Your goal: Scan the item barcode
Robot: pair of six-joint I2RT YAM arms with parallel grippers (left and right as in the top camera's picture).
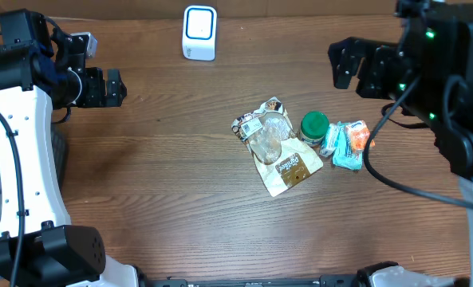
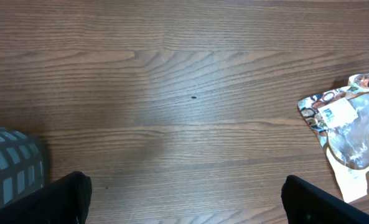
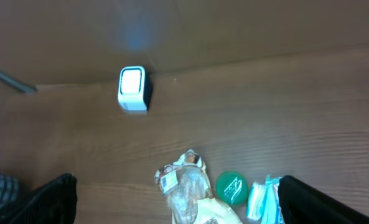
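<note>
A white barcode scanner (image 1: 199,32) stands at the back middle of the table and shows in the right wrist view too, scanner (image 3: 133,89). Three items lie together right of centre: a tan snack bag with a clear window (image 1: 277,147), a green-lidded container (image 1: 314,127) and a teal and orange packet (image 1: 349,143). My left gripper (image 1: 112,88) hovers open far to the left, nothing between its fingers. My right gripper (image 1: 344,64) hangs open above and behind the items, empty. The bag (image 2: 349,134) lies at the right edge of the left wrist view.
A grey mesh object (image 2: 13,167) sits at the left edge near the left arm. Bare wooden tabletop (image 1: 172,159) spreads between the left gripper and the items. The back edge of the table runs just behind the scanner.
</note>
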